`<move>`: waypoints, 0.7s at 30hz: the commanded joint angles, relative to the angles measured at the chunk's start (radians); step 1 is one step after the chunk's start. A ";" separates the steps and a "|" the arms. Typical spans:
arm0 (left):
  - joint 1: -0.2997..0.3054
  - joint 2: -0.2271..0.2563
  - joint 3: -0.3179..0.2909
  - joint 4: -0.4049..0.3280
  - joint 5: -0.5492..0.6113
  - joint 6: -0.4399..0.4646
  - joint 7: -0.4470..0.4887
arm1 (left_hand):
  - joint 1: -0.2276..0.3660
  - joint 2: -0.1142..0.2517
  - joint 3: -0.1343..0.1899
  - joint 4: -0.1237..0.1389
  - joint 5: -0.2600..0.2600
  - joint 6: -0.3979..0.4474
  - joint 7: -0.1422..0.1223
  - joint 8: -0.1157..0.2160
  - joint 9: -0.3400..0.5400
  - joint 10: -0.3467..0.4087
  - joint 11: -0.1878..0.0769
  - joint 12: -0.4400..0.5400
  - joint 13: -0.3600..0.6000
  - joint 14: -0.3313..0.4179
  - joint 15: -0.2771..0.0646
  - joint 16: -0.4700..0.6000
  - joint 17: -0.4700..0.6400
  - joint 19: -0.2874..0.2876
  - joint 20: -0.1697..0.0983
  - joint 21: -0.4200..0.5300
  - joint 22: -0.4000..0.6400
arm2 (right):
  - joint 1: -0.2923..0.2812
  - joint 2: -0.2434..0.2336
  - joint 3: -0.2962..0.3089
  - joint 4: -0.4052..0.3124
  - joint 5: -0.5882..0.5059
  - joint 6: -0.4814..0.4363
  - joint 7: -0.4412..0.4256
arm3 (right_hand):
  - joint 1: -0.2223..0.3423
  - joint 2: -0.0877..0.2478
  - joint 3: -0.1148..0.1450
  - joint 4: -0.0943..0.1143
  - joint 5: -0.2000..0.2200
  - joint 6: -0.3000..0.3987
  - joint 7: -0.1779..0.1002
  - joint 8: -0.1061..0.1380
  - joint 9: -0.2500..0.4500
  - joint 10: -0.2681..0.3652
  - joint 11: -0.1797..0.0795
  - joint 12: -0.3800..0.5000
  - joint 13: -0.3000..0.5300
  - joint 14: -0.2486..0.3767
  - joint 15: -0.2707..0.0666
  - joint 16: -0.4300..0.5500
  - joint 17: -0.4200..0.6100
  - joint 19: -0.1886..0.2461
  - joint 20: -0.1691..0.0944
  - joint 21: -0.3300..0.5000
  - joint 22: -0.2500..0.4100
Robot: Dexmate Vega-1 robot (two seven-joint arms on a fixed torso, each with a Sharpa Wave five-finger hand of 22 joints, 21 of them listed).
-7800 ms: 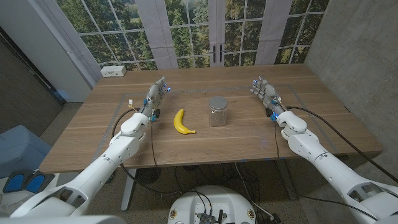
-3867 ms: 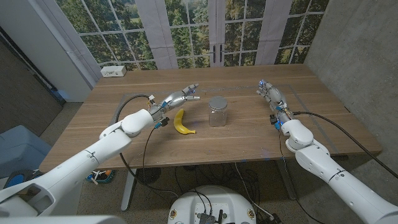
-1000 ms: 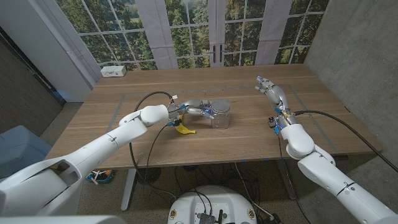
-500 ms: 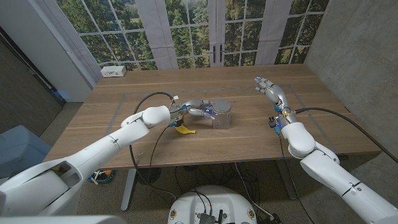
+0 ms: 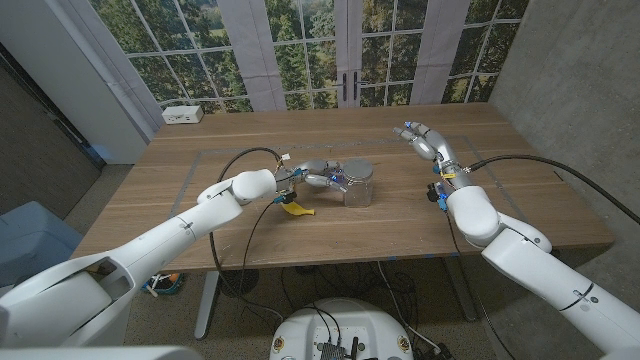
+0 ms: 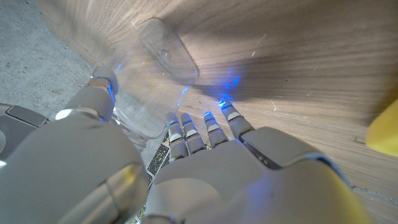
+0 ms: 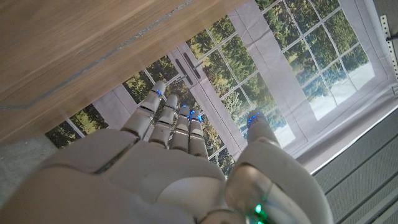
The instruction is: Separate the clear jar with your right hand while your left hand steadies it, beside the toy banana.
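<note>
Worktop (image 5: 180, 200) wooden. My left robot hand (image 5: 322, 178) wraps the clear jar (image 5: 358, 184) mid-worktop, its fingers (image 6: 211, 127) against the jar's left side. Toy banana (image 5: 293, 209) mostly covered by my wrist. Right robot hand (image 5: 420, 138) raised, fingers spread, empty.

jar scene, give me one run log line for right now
left hand: grips clear jar | right hand: open, raised, apart from jar | lid: on | toy banana: beside jar

Soft indoor light, blurred wrist close-ups
</note>
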 commanded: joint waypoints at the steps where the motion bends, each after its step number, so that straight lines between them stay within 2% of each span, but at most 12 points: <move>1: -0.009 -0.005 0.009 0.007 0.005 0.010 -0.005 | 0.035 0.033 -0.004 0.006 0.003 0.004 0.000 0.009 0.005 -0.006 -0.001 -0.004 0.002 -0.005 -0.005 -0.003 0.001 -0.002 0.005 -0.001 0.002 | 0.107 -0.082 -0.124 -0.140 -0.107 -0.442 0.047 | 0.001 -0.009 0.000 -0.004 0.001 -0.009 -0.007 0.001 0.003 -0.015 -0.001 -0.004 0.005 -0.020 0.002 -0.004 0.005 -0.011 0.004 -0.004 0.003; 9: -0.011 -0.006 0.011 0.008 0.007 0.011 -0.001 | 0.036 0.036 -0.008 0.007 0.002 0.005 -0.001 0.011 0.006 -0.007 -0.001 -0.006 0.002 -0.006 -0.005 -0.003 0.001 -0.006 0.006 -0.003 0.002 | 0.186 -0.112 -0.213 -0.178 -0.157 -0.555 0.089 | 0.004 -0.018 -0.003 -0.004 -0.002 -0.019 -0.011 0.000 0.003 -0.014 -0.004 0.000 0.008 -0.033 0.001 -0.007 0.010 -0.018 0.008 -0.005 0.004; 13: -0.014 -0.010 0.012 0.015 0.006 0.006 -0.004 | 0.037 0.037 -0.010 0.008 0.001 0.006 -0.001 0.012 0.006 -0.005 -0.001 -0.006 0.002 -0.007 -0.005 -0.004 0.001 -0.006 0.005 -0.003 0.002 | 0.216 -0.128 -0.245 -0.191 -0.172 -0.580 0.112 | 0.004 -0.021 -0.005 -0.003 -0.003 -0.022 -0.012 0.000 0.004 -0.014 -0.005 0.001 0.010 -0.035 0.001 -0.006 0.012 -0.019 0.008 -0.005 0.004; 19: -0.019 -0.010 0.014 0.019 0.007 0.002 -0.008 | 0.038 0.039 -0.014 0.009 0.001 0.002 -0.001 0.012 0.007 -0.010 -0.002 -0.010 0.002 -0.009 -0.006 -0.004 0.001 -0.007 0.006 -0.004 0.002 | 0.223 -0.136 -0.251 -0.189 -0.170 -0.563 0.119 | 0.000 -0.028 -0.010 -0.001 -0.007 -0.028 -0.012 0.000 0.004 -0.023 -0.002 0.000 0.013 -0.045 0.006 -0.009 0.015 -0.019 0.007 -0.005 0.004; 21: -0.028 -0.010 0.015 0.028 -0.010 -0.005 -0.036 | 0.040 0.043 -0.024 0.010 0.000 -0.054 -0.010 -0.010 0.006 -0.024 0.003 -0.017 0.003 -0.018 -0.005 -0.006 0.002 -0.012 0.007 -0.005 0.003 | 0.221 -0.132 -0.244 -0.184 -0.163 -0.553 0.117 | -0.002 -0.031 -0.012 0.000 -0.008 -0.029 -0.012 0.000 0.004 -0.025 -0.003 0.000 0.014 -0.045 0.006 -0.009 0.016 -0.020 0.007 -0.005 0.004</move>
